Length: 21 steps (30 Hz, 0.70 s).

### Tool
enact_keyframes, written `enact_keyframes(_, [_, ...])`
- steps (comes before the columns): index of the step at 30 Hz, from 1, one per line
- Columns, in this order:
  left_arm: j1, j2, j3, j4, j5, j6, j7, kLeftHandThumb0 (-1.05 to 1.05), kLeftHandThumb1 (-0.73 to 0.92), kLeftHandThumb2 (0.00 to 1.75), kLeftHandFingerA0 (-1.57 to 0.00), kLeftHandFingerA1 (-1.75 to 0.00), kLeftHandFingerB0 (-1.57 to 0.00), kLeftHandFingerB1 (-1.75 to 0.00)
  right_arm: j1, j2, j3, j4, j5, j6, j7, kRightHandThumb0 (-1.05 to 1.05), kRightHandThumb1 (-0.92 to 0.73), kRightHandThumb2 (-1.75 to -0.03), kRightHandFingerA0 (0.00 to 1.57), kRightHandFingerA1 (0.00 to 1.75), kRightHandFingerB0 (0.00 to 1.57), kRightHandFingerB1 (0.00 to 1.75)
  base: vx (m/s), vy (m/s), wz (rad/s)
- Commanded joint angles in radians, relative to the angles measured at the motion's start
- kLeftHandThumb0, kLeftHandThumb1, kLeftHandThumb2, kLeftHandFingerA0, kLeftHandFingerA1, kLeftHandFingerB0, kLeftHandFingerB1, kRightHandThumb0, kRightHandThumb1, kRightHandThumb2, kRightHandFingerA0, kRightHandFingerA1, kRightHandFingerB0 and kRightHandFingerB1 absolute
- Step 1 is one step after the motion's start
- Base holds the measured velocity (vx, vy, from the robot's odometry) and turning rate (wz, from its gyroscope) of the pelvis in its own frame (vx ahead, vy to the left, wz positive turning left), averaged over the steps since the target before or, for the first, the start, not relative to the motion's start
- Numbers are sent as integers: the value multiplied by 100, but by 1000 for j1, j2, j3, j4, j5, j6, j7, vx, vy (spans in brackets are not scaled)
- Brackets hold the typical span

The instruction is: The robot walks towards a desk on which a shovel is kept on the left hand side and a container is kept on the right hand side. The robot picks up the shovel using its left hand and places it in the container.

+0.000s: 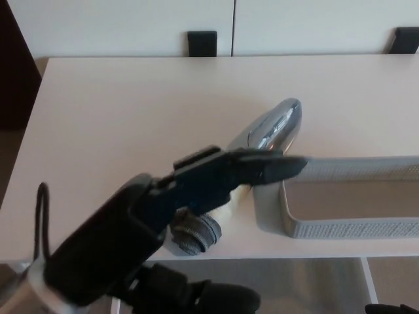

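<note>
Matte black left hand, thick blocky fingers, bulky black forearm, thin black cable loop

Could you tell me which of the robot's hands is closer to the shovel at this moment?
Left. The left hand reaches over the shovel, covering its handle. The right hand only just shows in the head view.

— On the white table?
— Shovel, lying diagonally, shiny blade toward the far right, wrapped handle toward the near edge.
— Anything else?
— Grey mesh container, just beside the shovel, right.
</note>
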State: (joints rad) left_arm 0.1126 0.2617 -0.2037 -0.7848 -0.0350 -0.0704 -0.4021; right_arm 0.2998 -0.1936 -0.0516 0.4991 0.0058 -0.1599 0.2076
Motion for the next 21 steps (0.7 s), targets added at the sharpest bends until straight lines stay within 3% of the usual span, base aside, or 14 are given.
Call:
enact_keyframes(1, [-297,-104,-203,324,693,366,222,-65,41,76,0,-19,-8,-24,-12,-36,10,-46,-42,25,-20,-13,-53,-55,74,62,47,47,0,0,0])
enact_keyframes(10, [-311,-150,-309,560,844,464,356,-56,38,70,0,-2,-10,-20,-19,-36,10,-56,-35,28,-18,-14,-51,-54,75,62,48,48,0,0,0])
enact_keyframes(18, [-321,-194,-369,691,923,537,461,-54,35,73,0,-16,-5,-23,-7,-34,11,-71,-32,49,-17,-13,-52,-54,74,61,48,47,0,0,0])
enact_keyframes(21, [-335,-220,-385,756,930,575,496,-57,38,71,0,-5,-6,-17,-8,-33,10,-67,-31,46,-19,-12,-52,-54,73,61,48,48,0,0,0])
